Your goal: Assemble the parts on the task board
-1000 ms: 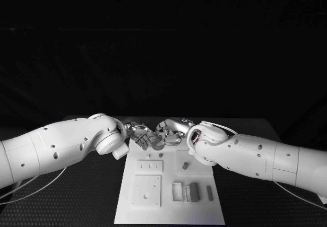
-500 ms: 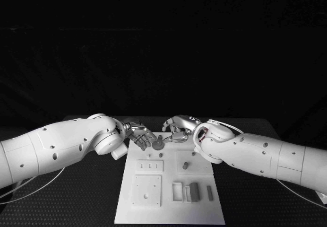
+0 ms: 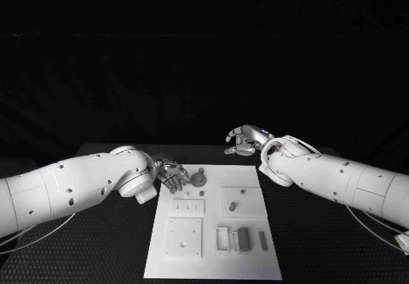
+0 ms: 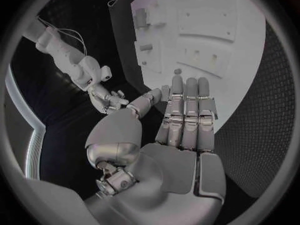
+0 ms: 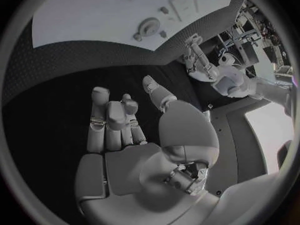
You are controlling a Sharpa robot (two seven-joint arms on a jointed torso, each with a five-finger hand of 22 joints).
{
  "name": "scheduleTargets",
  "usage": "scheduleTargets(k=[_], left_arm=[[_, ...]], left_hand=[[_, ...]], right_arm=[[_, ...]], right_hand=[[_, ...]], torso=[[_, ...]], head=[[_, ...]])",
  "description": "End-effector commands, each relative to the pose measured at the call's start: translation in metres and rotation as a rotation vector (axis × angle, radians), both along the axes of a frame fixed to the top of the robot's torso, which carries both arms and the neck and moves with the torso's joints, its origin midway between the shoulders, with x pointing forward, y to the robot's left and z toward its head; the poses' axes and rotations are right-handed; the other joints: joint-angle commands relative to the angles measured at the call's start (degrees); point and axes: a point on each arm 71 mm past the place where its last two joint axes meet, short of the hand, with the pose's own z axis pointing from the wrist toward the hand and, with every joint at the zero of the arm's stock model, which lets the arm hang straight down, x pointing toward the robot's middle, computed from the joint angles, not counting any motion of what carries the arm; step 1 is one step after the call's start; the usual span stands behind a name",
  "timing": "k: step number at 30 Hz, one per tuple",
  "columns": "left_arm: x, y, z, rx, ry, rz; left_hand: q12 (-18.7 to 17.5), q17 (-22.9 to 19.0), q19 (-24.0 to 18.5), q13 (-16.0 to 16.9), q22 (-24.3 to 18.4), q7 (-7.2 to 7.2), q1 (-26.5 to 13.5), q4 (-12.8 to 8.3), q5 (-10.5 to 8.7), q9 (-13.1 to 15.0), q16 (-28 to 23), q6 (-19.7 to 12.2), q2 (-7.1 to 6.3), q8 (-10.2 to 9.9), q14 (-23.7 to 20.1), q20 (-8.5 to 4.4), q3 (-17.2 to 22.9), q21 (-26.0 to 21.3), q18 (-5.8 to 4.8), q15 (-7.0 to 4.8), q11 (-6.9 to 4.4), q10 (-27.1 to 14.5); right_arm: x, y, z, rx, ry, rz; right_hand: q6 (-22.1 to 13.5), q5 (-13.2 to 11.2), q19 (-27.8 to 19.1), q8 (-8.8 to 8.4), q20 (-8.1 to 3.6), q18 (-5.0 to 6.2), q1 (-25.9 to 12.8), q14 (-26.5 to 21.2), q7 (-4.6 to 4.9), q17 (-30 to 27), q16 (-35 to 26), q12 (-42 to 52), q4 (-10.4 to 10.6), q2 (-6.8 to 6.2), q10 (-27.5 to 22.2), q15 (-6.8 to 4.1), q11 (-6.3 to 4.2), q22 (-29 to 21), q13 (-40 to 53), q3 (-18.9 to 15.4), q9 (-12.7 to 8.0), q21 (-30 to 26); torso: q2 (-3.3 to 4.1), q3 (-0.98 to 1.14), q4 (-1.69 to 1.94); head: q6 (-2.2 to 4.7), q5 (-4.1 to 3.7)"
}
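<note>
The white task board [image 3: 217, 266] lies lengthwise on the black table. At its far end a round grey part [image 3: 198, 178] with a knob on top sits on the board, and a small grey piece [image 3: 202, 192] lies just in front of it. My left hand [image 3: 173, 174] hovers at the board's far left edge, close beside the round part, with its fingers stretched out straight [image 4: 184, 110] and nothing in them. Beyond the far right corner my right hand [image 3: 244, 142] is raised off the board, fingers loosely apart [image 5: 112, 120] and holding nothing. The right wrist view shows the round part [image 5: 149, 25] well away from that hand.
A short grey peg [image 3: 231, 206] stands in the square plate at mid-right. Two raised white plates [image 3: 184, 236] fill the board's near left. Slots and dark bars [image 3: 243, 239] sit at the near right. Black table mat [image 3: 315, 248] flanks the board.
My right hand has moved off the board's far end and drawn back to the right. My left hand has slid a little to the left. The round part now stands uncovered.
</note>
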Motion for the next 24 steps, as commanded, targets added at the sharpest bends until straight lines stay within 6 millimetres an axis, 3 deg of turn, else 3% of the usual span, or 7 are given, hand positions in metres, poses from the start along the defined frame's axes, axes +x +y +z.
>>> scheduleTargets(k=[1,6,8,12,22,23,24], left_arm=[[-0.002,0.000,-0.004,0.096,-0.011,-0.011],[-0.007,-0.003,-0.011,0.134,0.009,-0.023],[-0.009,-0.004,-0.014,0.145,0.018,-0.032],[-0.011,-0.006,-0.021,0.160,0.042,-0.039],[-0.012,-0.007,-0.027,0.186,0.048,-0.018],[-0.012,-0.007,-0.029,0.188,0.048,-0.019],[-0.012,-0.008,-0.030,0.193,0.046,-0.022]], left_hand=[[1.01,0.84,0.76,0.78,0.63,-2.65,-0.77,-0.61,0.26,0.77,0.56,3.02,0.29,0.29,0.79,-0.18,0.20,0.44,0.29,-0.12,-0.18,0.68],[6.25,3.97,2.66,6.22,3.97,-2.62,-0.73,-1.36,-0.19,2.86,4.96,2.42,0.82,0.24,1.97,-1.32,0.08,2.87,0.52,-1.31,-1.33,0.81],[12.85,6.01,2.42,13.63,8.24,-2.79,-1.18,-1.23,-0.21,5.13,9.96,2.28,0.74,0.15,0.88,-2.03,0.19,5.15,0.38,-2.01,-1.96,-2.49],[23.87,10.44,5.57,23.67,16.45,-3.51,-0.72,-1.61,0.13,7.34,21.50,2.35,0.90,-0.42,3.16,-4.49,0.36,11.97,1.09,-4.74,-3.55,-3.21],[24.13,10.45,5.55,23.89,16.60,-3.64,-0.73,-1.57,0.12,7.39,21.67,2.35,0.94,-0.44,3.11,-4.54,0.39,12.06,1.10,-4.75,-3.49,-3.19],[33.48,14.62,16.37,29.56,20.87,-5.65,1.56,-0.80,2.86,7.82,31.15,3.20,0.62,-0.04,13.26,-7.59,-0.39,19.87,3.64,-8.87,-4.50,5.27],[34.83,15.16,16.91,30.71,21.66,-5.75,1.44,-0.85,3.13,7.92,32.30,3.30,0.57,-0.04,13.62,-7.82,-0.42,20.75,3.74,-9.41,-4.57,5.14]], right_arm=[[0.005,-0.010,0.004,0.071,0.004,-0.031],[0.011,-0.021,0.008,0.089,0.007,-0.065],[0.012,-0.024,0.010,0.103,0.014,-0.074],[0.013,-0.026,0.012,0.113,0.017,-0.083],[0.013,-0.026,0.012,0.113,0.025,-0.078],[0.013,-0.025,0.012,0.112,0.026,-0.076],[0.012,-0.024,0.012,0.113,0.027,-0.074]], right_hand=[[2.35,0.05,-0.25,-0.34,0.07,2.02,-0.16,-0.29,1.96,-0.09,-0.22,-0.32,-0.01,0.36,-2.60,0.01,1.88,-0.03,-0.09,0.15,-0.10,-0.31],[2.32,0.05,-0.29,-0.40,0.10,2.02,-0.18,-0.32,1.97,-0.10,-0.25,-0.33,-0.03,0.42,-2.63,0.02,1.89,-0.03,-0.10,0.16,-0.13,-0.34],[2.28,0.05,-0.31,-0.44,0.12,2.02,-0.18,-0.33,1.98,-0.11,-0.26,-0.32,-0.06,0.45,-2.64,0.03,1.90,-0.02,-0.10,0.17,-0.15,-0.36],[2.25,0.05,-0.32,-0.48,0.13,2.02,-0.18,-0.34,1.99,-0.11,-0.27,-0.31,-0.08,0.50,-2.64,0.04,1.91,-0.01,-0.10,0.18,-0.17,-0.37],[2.24,0.05,-0.32,-0.57,0.16,2.02,-0.11,-0.33,2.01,-0.12,-0.27,-0.25,-0.18,0.67,-2.63,0.06,1.93,0.02,-0.10,0.23,-0.22,-0.38],[2.24,0.05,-0.32,-0.58,0.17,2.02,-0.10,-0.32,2.01,-0.12,-0.27,-0.25,-0.20,0.69,-2.63,0.06,1.93,0.03,-0.10,0.24,-0.22,-0.38],[2.24,0.05,-0.32,-0.58,0.17,2.02,-0.10,-0.32,2.01,-0.12,-0.27,-0.24,-0.20,0.70,-2.62,0.06,1.93,0.03,-0.10,0.24,-0.22,-0.38]], torso=[[0.03,0.00,0.00],[0.00,0.03,0.01],[-0.04,0.03,-0.02],[-0.02,-0.03,-0.05],[-0.01,0.01,-0.10],[0.00,0.00,-0.06],[0.01,0.00,-0.03]], head=[[-0.52,0.05],[-1.10,0.08],[-1.24,0.11],[-1.64,0.06],[-2.18,-0.11],[-2.31,-0.20],[-2.33,-0.25]])
